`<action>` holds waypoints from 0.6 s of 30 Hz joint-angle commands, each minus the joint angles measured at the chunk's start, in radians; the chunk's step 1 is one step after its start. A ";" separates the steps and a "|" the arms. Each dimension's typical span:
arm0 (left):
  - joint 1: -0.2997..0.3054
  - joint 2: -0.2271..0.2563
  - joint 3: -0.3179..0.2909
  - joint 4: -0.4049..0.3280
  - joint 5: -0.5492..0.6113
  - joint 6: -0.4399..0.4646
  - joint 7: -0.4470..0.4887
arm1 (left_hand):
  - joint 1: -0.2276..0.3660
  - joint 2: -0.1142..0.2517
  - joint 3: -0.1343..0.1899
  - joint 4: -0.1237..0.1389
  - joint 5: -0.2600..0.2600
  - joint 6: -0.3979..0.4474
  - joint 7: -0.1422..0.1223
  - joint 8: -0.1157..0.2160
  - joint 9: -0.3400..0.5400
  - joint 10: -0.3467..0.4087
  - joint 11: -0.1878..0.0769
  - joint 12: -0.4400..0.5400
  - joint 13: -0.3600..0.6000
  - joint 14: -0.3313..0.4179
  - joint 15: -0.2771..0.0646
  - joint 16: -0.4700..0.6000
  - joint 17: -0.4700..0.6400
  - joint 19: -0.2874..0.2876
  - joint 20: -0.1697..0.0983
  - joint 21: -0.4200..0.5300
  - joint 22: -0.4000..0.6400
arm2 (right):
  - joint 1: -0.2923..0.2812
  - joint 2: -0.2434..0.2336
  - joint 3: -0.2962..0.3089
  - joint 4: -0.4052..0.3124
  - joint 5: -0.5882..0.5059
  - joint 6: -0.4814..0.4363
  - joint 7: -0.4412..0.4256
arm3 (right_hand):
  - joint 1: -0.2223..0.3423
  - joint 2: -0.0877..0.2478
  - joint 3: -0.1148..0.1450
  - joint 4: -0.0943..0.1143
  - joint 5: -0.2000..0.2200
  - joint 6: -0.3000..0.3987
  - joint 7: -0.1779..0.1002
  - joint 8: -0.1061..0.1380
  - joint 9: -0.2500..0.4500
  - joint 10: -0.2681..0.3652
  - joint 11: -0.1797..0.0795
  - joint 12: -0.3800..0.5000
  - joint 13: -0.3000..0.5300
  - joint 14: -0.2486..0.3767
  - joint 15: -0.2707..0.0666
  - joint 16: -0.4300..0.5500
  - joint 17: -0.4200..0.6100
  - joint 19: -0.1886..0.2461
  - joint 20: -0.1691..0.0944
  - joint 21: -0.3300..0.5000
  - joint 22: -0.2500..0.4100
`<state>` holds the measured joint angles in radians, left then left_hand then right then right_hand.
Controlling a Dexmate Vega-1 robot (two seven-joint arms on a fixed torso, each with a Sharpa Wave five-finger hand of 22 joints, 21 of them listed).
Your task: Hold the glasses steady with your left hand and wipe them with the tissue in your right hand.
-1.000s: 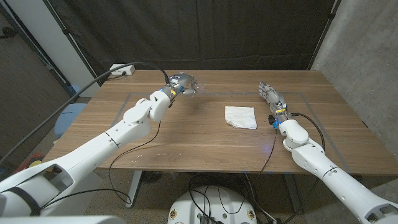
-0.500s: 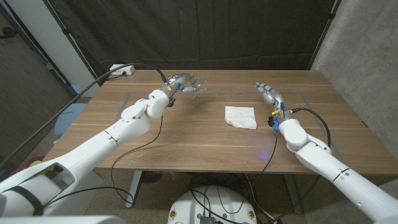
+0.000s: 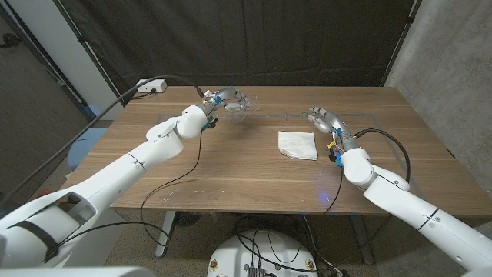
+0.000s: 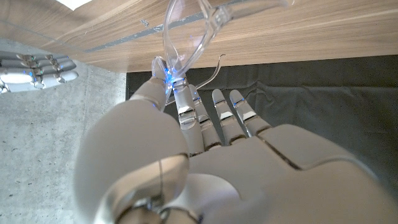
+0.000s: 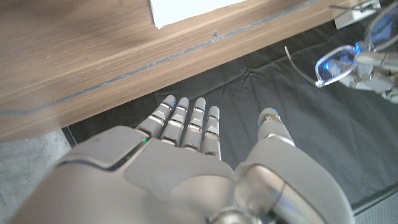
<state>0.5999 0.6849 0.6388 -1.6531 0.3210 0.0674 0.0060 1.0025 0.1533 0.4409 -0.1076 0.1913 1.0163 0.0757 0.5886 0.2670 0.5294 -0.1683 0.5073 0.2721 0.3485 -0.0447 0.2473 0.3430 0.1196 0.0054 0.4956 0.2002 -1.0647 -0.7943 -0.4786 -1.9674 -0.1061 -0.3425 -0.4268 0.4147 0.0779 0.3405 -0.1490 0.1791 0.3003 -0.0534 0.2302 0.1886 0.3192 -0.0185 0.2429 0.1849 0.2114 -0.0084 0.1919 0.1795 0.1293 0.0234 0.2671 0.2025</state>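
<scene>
Looking across the table from left to right, I see:

Power strip: a white power strip (image 3: 151,85) lies at the far left corner of the wooden table (image 3: 231,177), a cable running off from it.

Left arm: my left arm (image 3: 131,165) reaches in from the lower left toward the far side of the table.

Left hand: my left hand (image 3: 223,101) is raised above the far part of the table, its fingers closed on the glasses. In the left wrist view, the left hand (image 4: 205,162) shows its thumb and a fingertip pinching the frame while the other fingers point forward side by side.

Glasses: the clear glasses (image 3: 240,108) are off the table, held in my left hand. In the left wrist view, the glasses (image 4: 186,37) stand above the fingertips. In the right wrist view, the glasses (image 5: 339,59) show a lens and a thin temple arm.

Tissue: the white tissue (image 3: 297,144) lies flat on the table near its middle, between my two hands, touching neither.

Right hand: my right hand (image 3: 324,120) hovers just beyond the tissue's far right corner, holding nothing. In the right wrist view, the right hand (image 5: 186,162) has straight fingers close together and the thumb set apart, so it is loosely spread.

Right arm: my right arm (image 3: 400,200) comes in from the lower right.
</scene>
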 commanded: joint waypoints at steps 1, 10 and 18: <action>-0.051 -0.017 -0.010 0.078 -0.169 -0.099 -0.072 | 0.001 0.009 0.025 0.016 0.004 0.001 -0.001 0.012 0.008 0.027 -0.028 0.001 0.003 -0.002 -0.124 -0.001 0.000 -0.006 -0.003 0.003 0.000 | 0.035 -0.025 -0.131 -0.136 -0.222 -0.297 0.027 | 0.009 -0.021 -0.007 -0.003 0.010 0.014 -0.003 0.001 0.003 -0.003 -0.014 -0.005 0.005 -0.018 -0.004 -0.011 0.004 -0.012 -0.006 -0.008 0.005; -0.069 -0.021 -0.017 0.113 -0.269 -0.150 -0.131 | 0.003 0.009 0.032 0.015 0.002 0.005 0.003 0.017 0.019 0.032 -0.025 0.004 0.005 -0.001 -0.126 -0.006 -0.001 -0.007 -0.007 0.004 0.000 | 0.075 0.021 -0.209 -0.115 -0.343 -0.425 0.017 | 0.056 -0.024 -0.005 -0.014 0.025 0.057 -0.033 0.012 0.003 -0.009 -0.030 -0.011 0.005 -0.055 -0.008 -0.015 0.002 -0.025 -0.014 -0.014 0.004; -0.083 -0.025 -0.030 0.142 -0.363 -0.167 -0.187 | 0.004 0.009 0.038 0.016 -0.001 0.008 0.007 0.021 0.029 0.028 -0.024 0.004 0.006 -0.003 -0.124 -0.010 -0.001 -0.011 -0.006 0.003 0.000 | 0.121 0.050 -0.261 -0.064 -0.384 -0.473 0.051 | 0.064 -0.038 -0.012 -0.015 0.028 0.070 -0.039 0.014 0.003 -0.010 -0.031 -0.013 0.005 -0.066 -0.003 -0.016 0.002 -0.028 -0.013 -0.016 0.004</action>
<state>0.5378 0.6644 0.6223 -1.5494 0.0749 -0.0632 -0.1172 1.0025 0.1536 0.4492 -0.1157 0.1850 1.0165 0.0758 0.5997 0.2895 0.5295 -0.1682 0.5073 0.2759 0.3483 -0.0445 0.2394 0.3385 0.1157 0.0016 0.4955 0.2002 -0.9971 -0.7785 -0.6599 -2.0688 -0.3948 -0.7107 -0.4064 0.4715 0.0479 0.3296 -0.1599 0.2001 0.3575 -0.0890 0.2382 0.1885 0.3067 -0.0417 0.2312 0.1899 0.1523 -0.0104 0.1773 0.1793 0.1062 0.0108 0.2584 0.2023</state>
